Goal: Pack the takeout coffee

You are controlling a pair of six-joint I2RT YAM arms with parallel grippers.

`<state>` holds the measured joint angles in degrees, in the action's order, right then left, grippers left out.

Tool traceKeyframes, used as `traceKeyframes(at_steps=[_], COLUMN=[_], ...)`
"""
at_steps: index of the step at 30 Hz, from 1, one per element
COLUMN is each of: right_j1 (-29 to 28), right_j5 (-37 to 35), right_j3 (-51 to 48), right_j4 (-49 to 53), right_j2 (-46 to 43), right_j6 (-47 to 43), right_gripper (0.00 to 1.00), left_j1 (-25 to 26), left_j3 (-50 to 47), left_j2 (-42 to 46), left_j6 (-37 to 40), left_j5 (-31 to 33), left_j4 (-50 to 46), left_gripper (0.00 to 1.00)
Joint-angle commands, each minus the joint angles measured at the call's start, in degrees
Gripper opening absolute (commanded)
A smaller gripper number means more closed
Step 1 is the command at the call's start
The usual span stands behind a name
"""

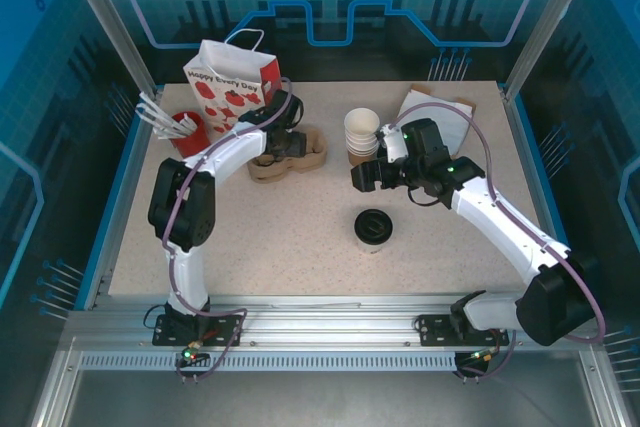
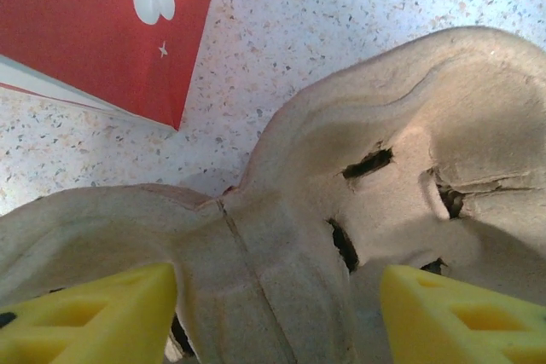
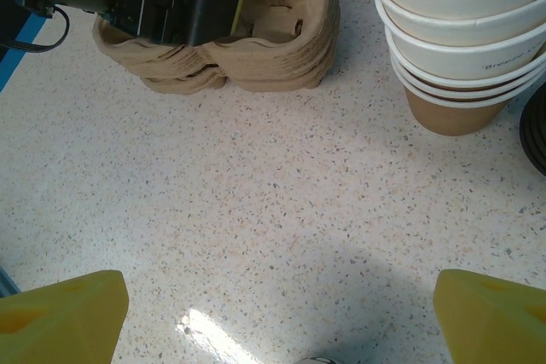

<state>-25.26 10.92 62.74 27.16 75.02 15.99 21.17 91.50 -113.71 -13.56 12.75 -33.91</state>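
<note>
The takeout coffee [image 1: 372, 229], a small pale cup under a round black lid, stands upright on the table in front of the middle. My right gripper [image 1: 359, 177] hovers a little behind it and is open, with bare tabletop between its yellow fingers [image 3: 68, 317]. My left gripper [image 1: 281, 143] is down on a stack of brown pulp cup carriers [image 1: 300, 155] at the back. Its jaws stand apart with the top carrier's middle ridge [image 2: 281, 245] between them. I cannot tell whether the fingers [image 2: 102, 317] press on it.
A red gift bag [image 1: 232, 79] stands behind the carriers, its corner [image 2: 111, 31] close to my left gripper. A red holder with straws [image 1: 183, 130] is at the back left. A stack of lidless white cups [image 3: 456, 31] stands right of the carriers. White paper [image 1: 440, 112] lies at the back right.
</note>
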Motion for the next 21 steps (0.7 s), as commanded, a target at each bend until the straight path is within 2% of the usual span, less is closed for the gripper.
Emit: traceKeyframes(at_steps=[1, 10, 21], right_j1=[-0.9, -1.3, -1.8], right_j5=[0.7, 0.9, 0.9], right_j3=[0.1, -0.4, -0.4], right_j4=[-1.1, -1.3, -1.2], right_j2=[0.2, 0.6, 0.9], right_j6=[-0.2, 0.1, 0.0], right_gripper=[0.94, 0.94, 0.94], left_j1=[0.4, 0.5, 0.5], left_j3=[1.7, 1.0, 0.2], left_j2=[-0.9, 0.7, 4.1], left_j6=[-0.9, -0.6, -0.5], left_j5=[1.2, 2.1, 3.0], left_j4=[-1.1, -0.4, 0.0], left_gripper=[0.60, 0.50, 0.49])
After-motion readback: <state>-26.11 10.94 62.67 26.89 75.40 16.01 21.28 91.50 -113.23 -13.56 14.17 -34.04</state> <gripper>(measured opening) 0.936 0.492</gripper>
